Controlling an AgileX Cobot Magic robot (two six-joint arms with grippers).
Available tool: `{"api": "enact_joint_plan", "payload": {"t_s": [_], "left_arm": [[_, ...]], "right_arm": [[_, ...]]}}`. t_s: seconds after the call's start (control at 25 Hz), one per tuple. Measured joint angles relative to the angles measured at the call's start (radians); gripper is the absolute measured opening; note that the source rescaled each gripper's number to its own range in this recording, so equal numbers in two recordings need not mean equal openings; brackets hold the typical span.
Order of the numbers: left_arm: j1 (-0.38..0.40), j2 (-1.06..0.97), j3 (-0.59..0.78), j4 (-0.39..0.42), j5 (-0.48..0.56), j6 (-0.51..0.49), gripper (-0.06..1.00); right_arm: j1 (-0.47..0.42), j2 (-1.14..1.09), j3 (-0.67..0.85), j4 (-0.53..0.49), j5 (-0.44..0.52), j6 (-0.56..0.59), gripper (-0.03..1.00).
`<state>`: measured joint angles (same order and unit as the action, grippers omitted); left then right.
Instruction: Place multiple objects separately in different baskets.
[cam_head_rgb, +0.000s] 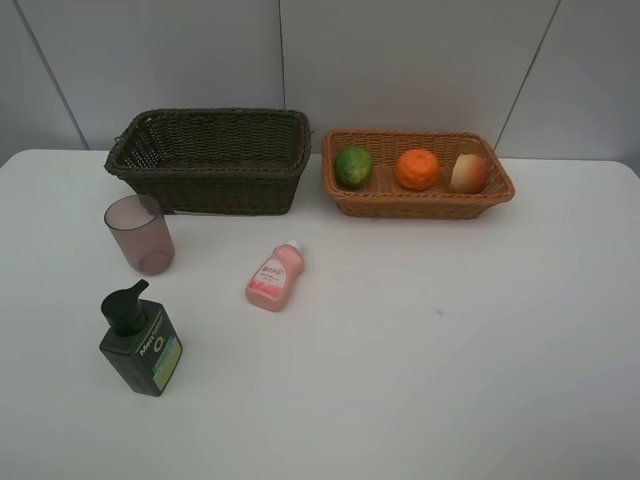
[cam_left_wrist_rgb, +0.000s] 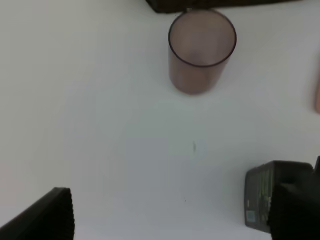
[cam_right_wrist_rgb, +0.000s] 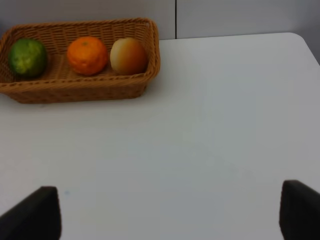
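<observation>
Two baskets: dark brown basket (cam_head_rgb: 210, 187) far left, light basket (cam_head_rgb: 415, 206) far right. Three fruits: lime (cam_head_rgb: 353, 165), orange (cam_head_rgb: 417, 169), peach-like fruit (cam_head_rgb: 469, 173). Two bottles: pink bottle (cam_head_rgb: 275, 278), dark green pump bottle (cam_head_rgb: 142, 346). One mauve cup (cam_head_rgb: 140, 235).

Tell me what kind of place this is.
Probably a lab test bench, not a home: a bare white table, plain grey wall panels behind it, and a dark basket and a light basket set out side by side like props.
</observation>
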<state>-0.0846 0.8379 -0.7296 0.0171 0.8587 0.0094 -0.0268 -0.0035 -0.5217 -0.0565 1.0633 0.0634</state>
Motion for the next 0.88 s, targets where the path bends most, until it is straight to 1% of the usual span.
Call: {"api": "enact_joint_plan", "payload": {"t_s": [0.12, 0.24, 0.4, 0.52, 0.6, 0.88], "left_arm": [[-0.089, 0.228, -0.069, 0.001, -0.006, 0.029, 1.00], [-0.181, 0.434, -0.167, 0.022, -0.007, 0.048, 1.00], [-0.251, 0.664, -0.304, 0.045, -0.006, 0.083, 1.00], [-0.268, 0.781, -0.392, 0.056, 0.010, 0.109, 1.00], [-0.268, 0.825, -0.423, 0.064, 0.013, 0.112, 1.00], [-0.268, 0.906, -0.439, 0.072, -0.011, 0.112, 1.00]], "right_arm": [[0.000, 0.000, 0.000, 0.000, -0.001, 0.000, 0.84], [0.000, 0.000, 0.000, 0.000, -0.001, 0.000, 0.84], [0.000, 0.000, 0.000, 0.000, -0.001, 0.000, 0.84], [0.000, 0.000, 0.000, 0.000, -0.001, 0.000, 0.84], [0.000, 0.000, 0.000, 0.000, -0.001, 0.000, 0.84], [0.000, 0.000, 0.000, 0.000, -0.001, 0.000, 0.84]]}}
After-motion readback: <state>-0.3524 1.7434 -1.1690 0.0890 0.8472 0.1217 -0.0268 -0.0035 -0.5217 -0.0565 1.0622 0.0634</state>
